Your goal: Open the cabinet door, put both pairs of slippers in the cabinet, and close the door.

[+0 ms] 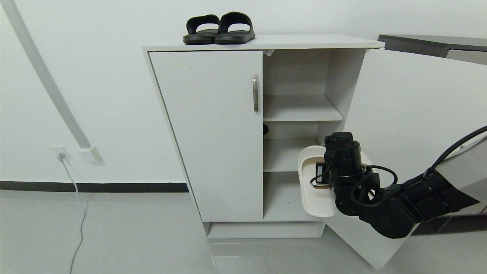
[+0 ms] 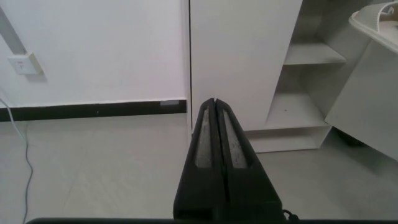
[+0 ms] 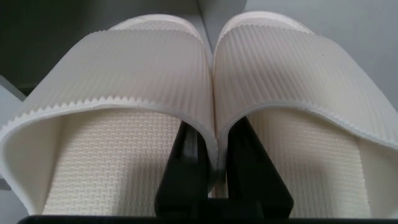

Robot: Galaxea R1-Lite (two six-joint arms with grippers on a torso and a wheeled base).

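The white cabinet (image 1: 205, 133) has its right door (image 1: 411, 114) swung open and its left door shut. A pair of black slippers (image 1: 219, 29) sits on the cabinet top. My right gripper (image 3: 214, 152) is shut on the pair of white slippers (image 3: 205, 93), pinching the two inner strap edges together. In the head view the white slippers (image 1: 314, 186) hang in front of the open compartment, level with the lower shelves. My left gripper (image 2: 214, 134) is shut and holds nothing, low over the floor and pointing at the cabinet's left door (image 2: 242, 56).
The open side shows three shelves (image 1: 300, 108), with a dark object (image 1: 265, 129) behind the shut left door's edge. A wall socket with a grey cable (image 1: 61, 156) is at the left. A dark table top (image 1: 437, 42) stands behind the open door.
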